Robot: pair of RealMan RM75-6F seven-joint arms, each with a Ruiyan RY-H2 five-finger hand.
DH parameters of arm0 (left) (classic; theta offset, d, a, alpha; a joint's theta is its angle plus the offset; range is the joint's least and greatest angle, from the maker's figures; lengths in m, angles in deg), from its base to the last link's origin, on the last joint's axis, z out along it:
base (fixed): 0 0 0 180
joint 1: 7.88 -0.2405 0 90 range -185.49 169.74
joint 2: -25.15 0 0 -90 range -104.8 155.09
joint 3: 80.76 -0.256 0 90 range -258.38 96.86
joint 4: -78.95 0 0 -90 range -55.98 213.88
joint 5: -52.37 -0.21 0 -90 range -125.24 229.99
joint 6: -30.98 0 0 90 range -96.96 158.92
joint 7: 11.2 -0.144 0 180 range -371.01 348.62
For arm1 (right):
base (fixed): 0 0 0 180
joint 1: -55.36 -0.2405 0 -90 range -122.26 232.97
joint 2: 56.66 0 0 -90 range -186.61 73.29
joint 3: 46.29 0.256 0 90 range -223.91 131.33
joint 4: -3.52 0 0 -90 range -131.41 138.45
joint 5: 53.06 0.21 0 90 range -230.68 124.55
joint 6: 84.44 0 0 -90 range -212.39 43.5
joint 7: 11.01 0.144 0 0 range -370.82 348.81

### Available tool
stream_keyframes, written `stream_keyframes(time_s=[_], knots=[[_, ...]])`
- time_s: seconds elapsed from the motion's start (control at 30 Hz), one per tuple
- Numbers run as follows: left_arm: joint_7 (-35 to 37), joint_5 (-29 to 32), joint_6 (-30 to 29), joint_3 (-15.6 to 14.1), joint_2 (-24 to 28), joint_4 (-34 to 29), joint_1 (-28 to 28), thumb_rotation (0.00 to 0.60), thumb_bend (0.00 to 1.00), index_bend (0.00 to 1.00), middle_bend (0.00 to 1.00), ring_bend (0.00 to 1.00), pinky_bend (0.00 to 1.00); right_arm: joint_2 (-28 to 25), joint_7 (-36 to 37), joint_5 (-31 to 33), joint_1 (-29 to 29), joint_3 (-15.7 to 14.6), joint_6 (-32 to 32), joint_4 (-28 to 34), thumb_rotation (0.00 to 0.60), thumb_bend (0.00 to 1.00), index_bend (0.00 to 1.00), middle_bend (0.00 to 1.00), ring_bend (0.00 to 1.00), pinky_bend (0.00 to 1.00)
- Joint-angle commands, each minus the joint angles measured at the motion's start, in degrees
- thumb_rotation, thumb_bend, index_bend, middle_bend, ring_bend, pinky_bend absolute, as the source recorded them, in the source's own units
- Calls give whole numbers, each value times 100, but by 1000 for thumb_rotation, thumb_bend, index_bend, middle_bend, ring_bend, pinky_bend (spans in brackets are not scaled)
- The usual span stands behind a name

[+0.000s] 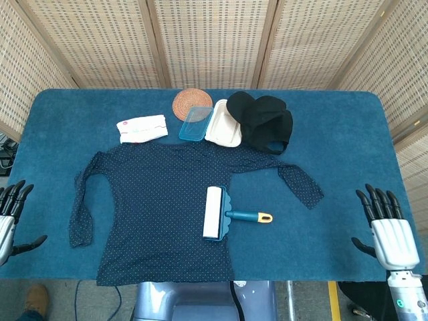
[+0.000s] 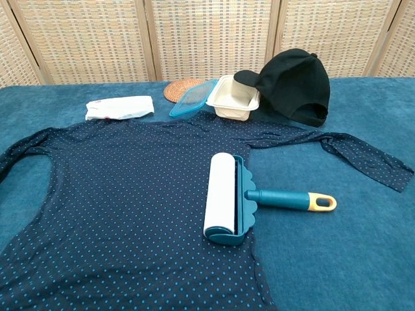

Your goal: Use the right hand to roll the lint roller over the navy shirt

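Note:
A navy dotted shirt (image 1: 154,207) (image 2: 117,194) lies spread flat on the blue table. The lint roller (image 1: 217,213) (image 2: 224,197) rests on the shirt's right edge, its white drum on the cloth and its teal handle with a yellow tip (image 1: 265,217) (image 2: 322,202) pointing right. My right hand (image 1: 386,231) hovers at the table's near right corner, fingers spread, holding nothing, well to the right of the handle. My left hand (image 1: 9,217) sits at the near left edge, fingers apart and empty. Neither hand shows in the chest view.
At the back of the table stand a black cap (image 1: 264,122), a cream tray (image 1: 224,124), a clear blue lid (image 1: 194,122), a woven coaster (image 1: 191,101) and a white folded packet (image 1: 142,128). A wicker screen stands behind the table.

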Motion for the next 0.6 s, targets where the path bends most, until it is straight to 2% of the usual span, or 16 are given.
stream_keyframes(time_s=[0.03, 0.07, 0.13, 0.27, 0.3, 0.4, 0.53, 0.6], knots=[[-99, -54, 7, -16, -48, -10, 18, 600, 0, 0, 0, 0, 0, -114, -197, 240, -551, 217, 833, 331, 600, 0, 0, 470, 531, 366], [-150, -67, 4, -19, -74, -13, 22, 600, 0, 0, 0, 0, 0, -179, -276, 431, -756, 303, 1178, 473, 600, 0, 0, 544, 608, 518], [-211, -62, 11, -16, -101, -16, 31, 600, 0, 0, 0, 0, 0, -232, -440, 742, -1017, 428, 1590, 650, 600, 0, 0, 637, 699, 697], [-322, 32, 69, 6, -153, -13, 57, 600, 0, 0, 0, 0, 0, -141, -1004, 1661, -1666, 654, 2516, 1072, 600, 0, 0, 794, 871, 959], [-343, 61, 88, 13, -163, -12, 65, 600, 0, 0, 0, 0, 0, -90, -1173, 1889, -1799, 684, 2662, 1148, 600, 0, 0, 826, 908, 990], [-405, 143, 157, 32, -190, -5, 96, 600, 0, 0, 0, 0, 0, 220, -1844, 2539, -2229, 741, 2889, 1271, 600, 0, 0, 874, 960, 1000], [-456, 223, 226, 46, -218, 5, 126, 600, 0, 0, 0, 0, 0, 627, -2483, 3186, -2590, 755, 2830, 1263, 600, 0, 0, 909, 991, 1000], [-482, 305, 299, 59, -238, 32, 153, 600, 0, 0, 0, 0, 0, 995, -2872, 3718, -2877, 763, 2781, 1273, 600, 0, 0, 932, 1000, 1000]])
